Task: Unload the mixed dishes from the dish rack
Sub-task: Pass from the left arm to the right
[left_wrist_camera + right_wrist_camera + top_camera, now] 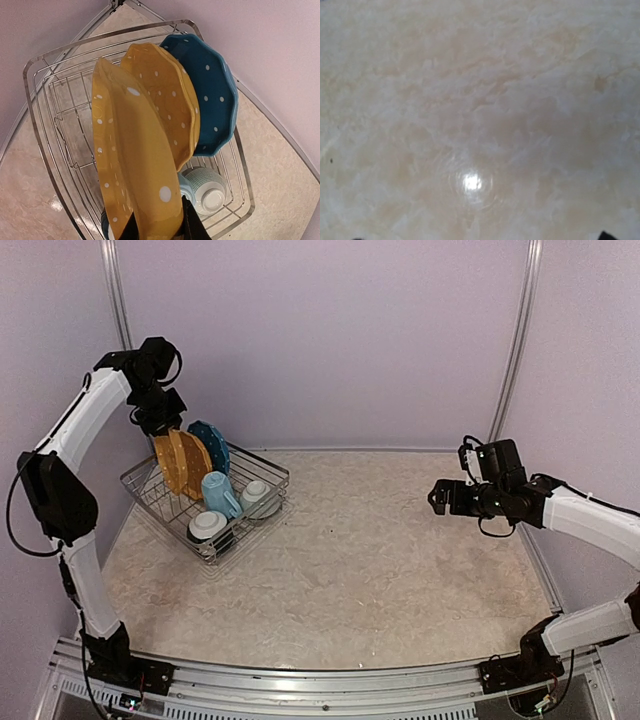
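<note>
The dish rack [262,468], a silver wire basket, stands at the table's back left. Upright in it are two orange-yellow dotted plates and a blue dotted plate [212,443]. A light blue mug [220,494] and two upturned white bowls [258,497] [208,527] lie in front. My left gripper [166,426] comes down from above, shut on the rim of the nearest orange plate [132,160], with a dark finger on each face [194,225]. Behind that stand the second orange plate [170,100] and the blue plate [212,95]. My right gripper [437,497] hovers open and empty over the table's right side.
The rack's rim [35,125] lies close to the left and back walls. In the right wrist view I see only marbled tabletop [470,100], with a dark fingertip [603,235] at the bottom edge. A metal rail [300,680] runs along the near edge.
</note>
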`<action>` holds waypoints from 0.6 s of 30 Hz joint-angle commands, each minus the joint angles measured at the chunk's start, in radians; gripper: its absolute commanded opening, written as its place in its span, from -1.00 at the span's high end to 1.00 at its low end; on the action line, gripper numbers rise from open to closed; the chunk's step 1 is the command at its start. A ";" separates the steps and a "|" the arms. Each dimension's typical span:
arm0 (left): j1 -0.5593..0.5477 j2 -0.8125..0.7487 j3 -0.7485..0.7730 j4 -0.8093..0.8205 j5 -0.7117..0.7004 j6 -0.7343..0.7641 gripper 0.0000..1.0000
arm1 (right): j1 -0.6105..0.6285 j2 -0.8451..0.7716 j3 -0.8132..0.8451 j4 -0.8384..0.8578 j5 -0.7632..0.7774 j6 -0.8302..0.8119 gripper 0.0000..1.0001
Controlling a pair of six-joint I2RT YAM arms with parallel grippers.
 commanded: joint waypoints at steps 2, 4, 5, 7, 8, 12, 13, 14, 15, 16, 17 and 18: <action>-0.039 -0.155 -0.007 0.038 0.043 -0.102 1.00 | 0.060 0.058 0.048 0.002 0.018 -0.025 -1.00; -0.073 -0.186 -0.015 0.045 0.043 -0.132 1.00 | 0.088 0.089 0.085 -0.003 0.035 -0.027 -0.99; -0.092 -0.199 -0.015 0.047 0.043 -0.153 1.00 | 0.103 0.101 0.101 -0.004 0.041 -0.030 -1.00; -0.122 -0.224 -0.023 0.055 0.052 -0.200 1.00 | 0.137 0.126 0.139 -0.004 0.056 -0.030 -1.00; -0.135 -0.232 -0.037 0.068 0.069 -0.224 1.00 | 0.153 0.142 0.157 0.000 0.062 -0.034 -1.00; -0.185 -0.268 -0.109 0.136 0.138 -0.356 1.00 | 0.233 0.203 0.235 0.031 0.082 -0.051 -1.00; -0.198 -0.271 -0.131 0.157 0.155 -0.392 1.00 | 0.254 0.222 0.255 0.039 0.089 -0.056 -1.00; -0.210 -0.276 -0.157 0.191 0.179 -0.419 1.00 | 0.279 0.239 0.277 0.048 0.102 -0.062 -1.00; -0.220 -0.279 -0.179 0.218 0.192 -0.451 1.00 | 0.302 0.259 0.299 0.057 0.109 -0.071 -1.00; -0.230 -0.279 -0.195 0.239 0.217 -0.479 1.00 | 0.326 0.277 0.322 0.070 0.116 -0.083 -1.00; -0.239 -0.277 -0.204 0.258 0.237 -0.501 1.00 | 0.354 0.294 0.341 0.083 0.132 -0.098 -1.00; -0.250 -0.267 -0.209 0.269 0.242 -0.522 1.00 | 0.381 0.311 0.359 0.098 0.141 -0.116 -1.00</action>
